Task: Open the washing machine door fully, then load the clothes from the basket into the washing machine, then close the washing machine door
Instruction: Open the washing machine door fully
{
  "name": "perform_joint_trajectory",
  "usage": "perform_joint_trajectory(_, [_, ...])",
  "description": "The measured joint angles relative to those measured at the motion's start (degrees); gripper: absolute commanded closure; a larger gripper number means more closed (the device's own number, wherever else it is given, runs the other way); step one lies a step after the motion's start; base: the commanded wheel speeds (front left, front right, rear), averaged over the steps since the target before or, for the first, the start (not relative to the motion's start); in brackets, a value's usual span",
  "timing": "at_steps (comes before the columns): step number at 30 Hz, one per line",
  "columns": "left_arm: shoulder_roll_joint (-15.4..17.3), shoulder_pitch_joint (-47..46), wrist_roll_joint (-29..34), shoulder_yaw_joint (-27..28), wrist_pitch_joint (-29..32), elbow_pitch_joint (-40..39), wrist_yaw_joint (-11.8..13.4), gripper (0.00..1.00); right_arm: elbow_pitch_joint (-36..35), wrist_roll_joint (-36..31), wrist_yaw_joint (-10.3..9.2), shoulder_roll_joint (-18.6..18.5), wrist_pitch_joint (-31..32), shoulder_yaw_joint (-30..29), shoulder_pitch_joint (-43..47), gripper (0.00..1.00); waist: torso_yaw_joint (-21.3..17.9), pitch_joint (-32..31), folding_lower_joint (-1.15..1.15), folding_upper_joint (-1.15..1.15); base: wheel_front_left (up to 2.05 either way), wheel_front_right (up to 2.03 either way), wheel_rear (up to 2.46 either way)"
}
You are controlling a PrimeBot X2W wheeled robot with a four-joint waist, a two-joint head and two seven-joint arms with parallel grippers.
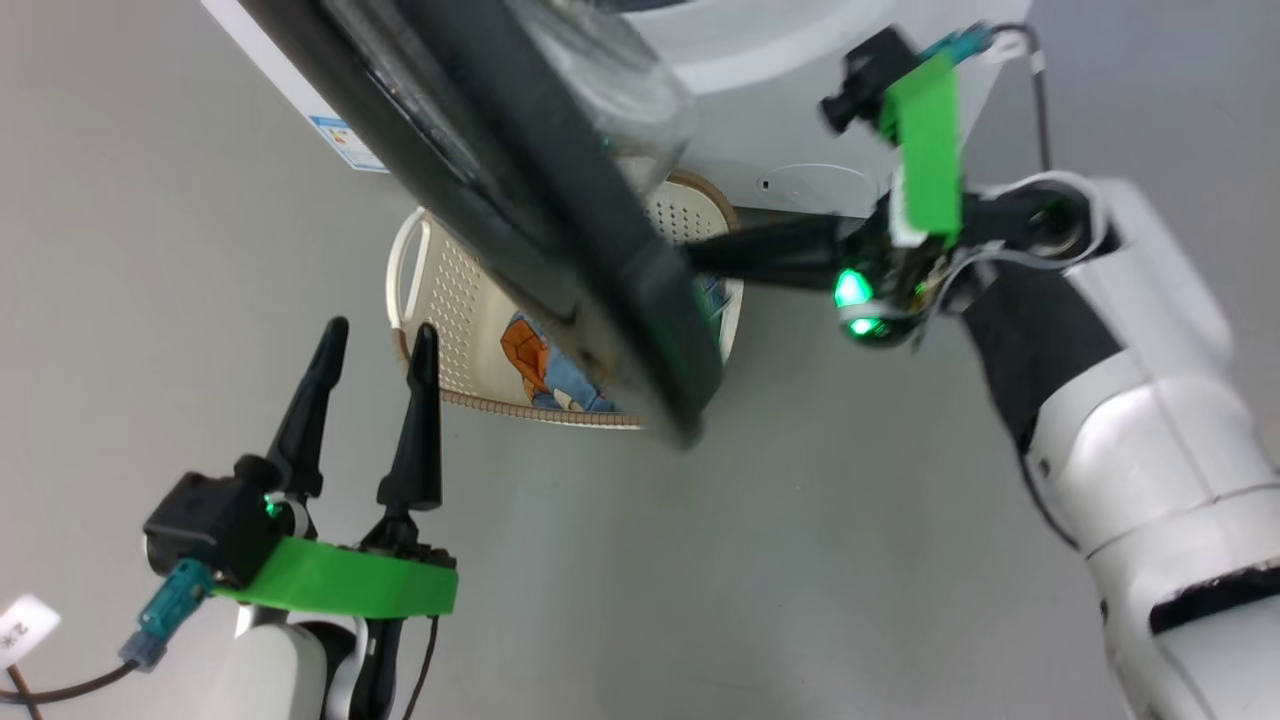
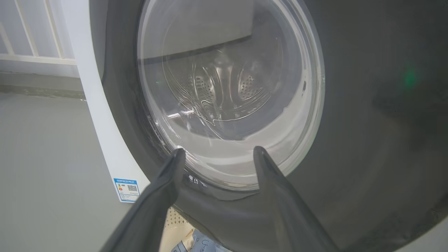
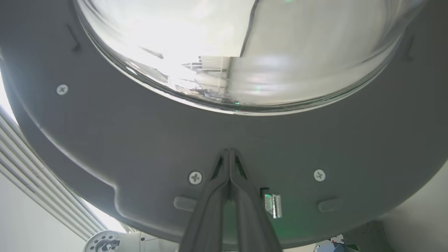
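I record the washing machine door (image 1: 560, 230) standing partly open, swung out from the washing machine (image 1: 780, 120) above the basket (image 1: 440, 290), which sits on the floor (image 1: 800, 550) just before the machine's front with the clothes (image 1: 545, 370) lying in it. My right claw (image 3: 229, 151) is pressed together, pinching nothing, its tips at the door's grey inner face just beside the latch (image 3: 272, 205). My left claw (image 1: 380, 328) is spread wide and empty, near the basket, facing the door's outer glass.

Black-rimmed door (image 1: 560, 250), cream perforated basket (image 1: 460, 310), blue-orange clothes (image 1: 545, 370)
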Motion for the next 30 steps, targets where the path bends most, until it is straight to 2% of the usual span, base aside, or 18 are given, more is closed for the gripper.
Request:
perform_joint_trajectory(6, [0.0, 0.6, 0.0, 0.1, 0.0, 0.0, 0.0, 0.00, -3.6, 6.2, 0.00, 0.0, -5.8, 10.9, 2.8, 1.00, 0.3, -0.1, 0.00, 0.00, 0.00, 0.00, 0.00])
perform_joint_trajectory(15, [0.0, 0.6, -0.1, 0.5, 0.0, 0.0, 0.0, 0.00, -5.9, 12.3, -0.01, 0.0, -12.5, 20.8, 3.2, 1.00, 0.8, -0.1, 0.00, 0.00, 0.00, 0.00, 0.00])
perform_joint_trajectory(23, [0.0, 0.6, -0.1, 0.8, 0.0, 0.0, 0.0, 0.00, -6.2, 16.1, -0.01, -0.1, -15.8, 25.2, 3.2, 1.00, 0.7, -0.4, 0.00, 0.00, 0.00, 0.00, 0.00])
perform_joint_trajectory(30, [0.0, 0.9, -0.1, 1.7, 0.0, 0.3, 0.0, 0.00, -7.3, 18.8, -0.01, -2.7, -19.3, 26.2, 5.2, 1.00, 0.2, -1.9, 0.01, 0.00, 0.00, 0.00, 0.00])
